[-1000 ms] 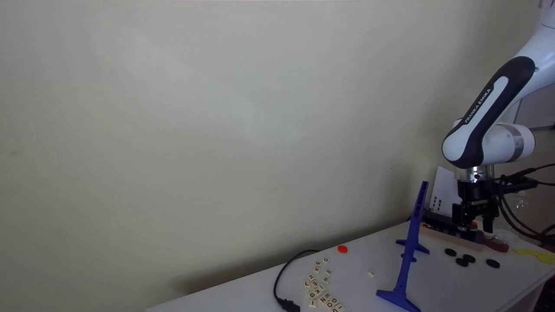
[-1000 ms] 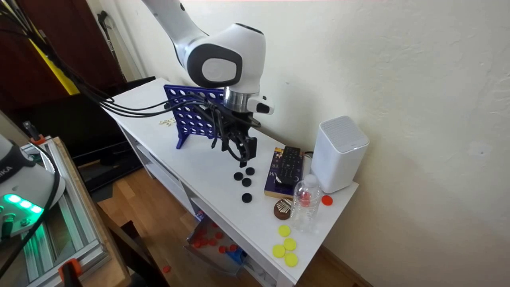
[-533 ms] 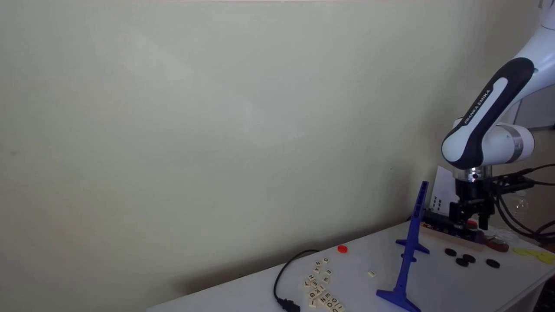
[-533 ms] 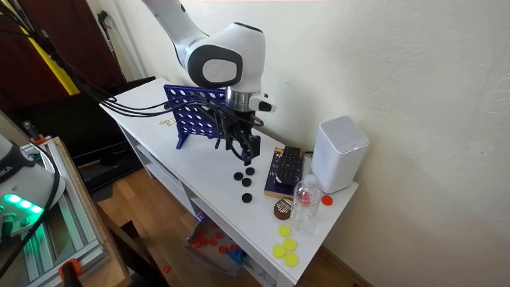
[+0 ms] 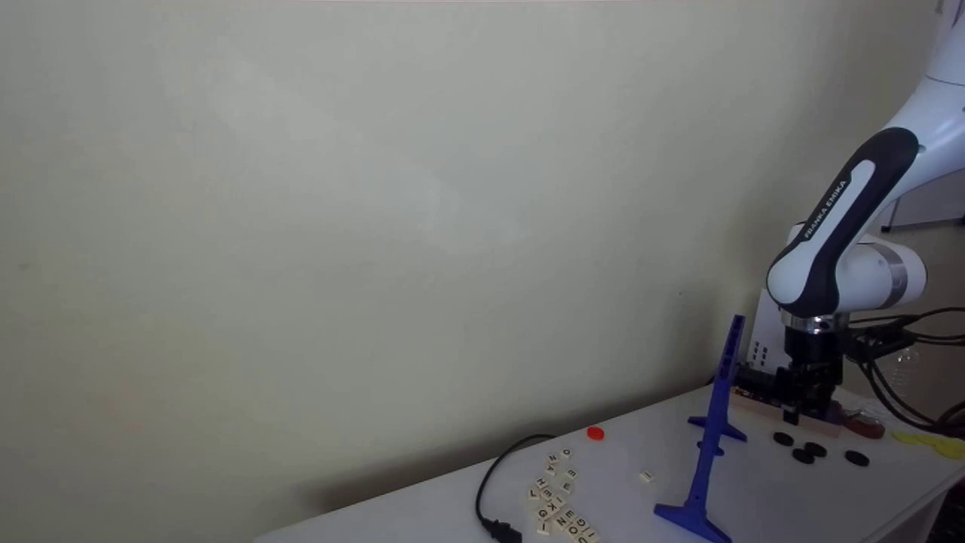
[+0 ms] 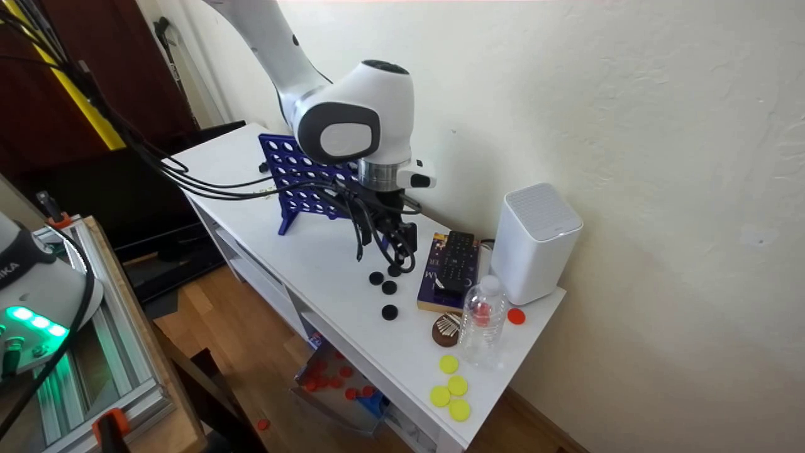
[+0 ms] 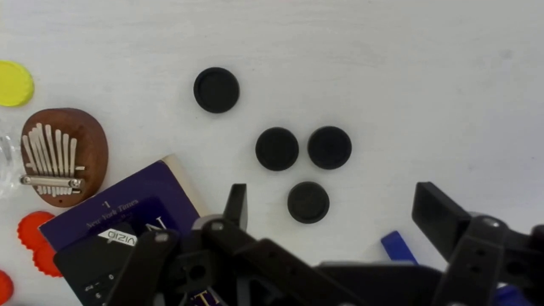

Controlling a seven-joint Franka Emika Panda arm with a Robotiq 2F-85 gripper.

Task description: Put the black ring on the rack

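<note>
Several black rings, round flat discs, lie on the white table; one black ring (image 7: 308, 202) shows between my fingers in the wrist view, nearer the left finger. This ring (image 6: 394, 271) is partly covered by the gripper in an exterior view. The other black rings (image 7: 277, 148) (image 7: 330, 147) (image 7: 216, 90) lie just beyond it. My gripper (image 7: 332, 188) is open and empty above the table; it shows in both exterior views (image 5: 809, 411) (image 6: 397, 250). The rack is a blue upright grid (image 6: 300, 168), seen edge-on (image 5: 718, 411); its blue foot (image 7: 398, 246) shows beside my right finger.
A dark blue book (image 7: 140, 204) with a black remote (image 6: 457, 261) lies close to the gripper. A thumb piano (image 7: 85, 148), clear bottle (image 6: 484, 321), white box (image 6: 534, 245), yellow discs (image 6: 458, 385) and red discs (image 7: 36, 229) stand nearby. Letter tiles (image 5: 554, 505) lie beyond the rack.
The arm and gripper have come down toward the black rings, with a small shift sideways toward the book in an exterior view. The rings and rack have not moved.
</note>
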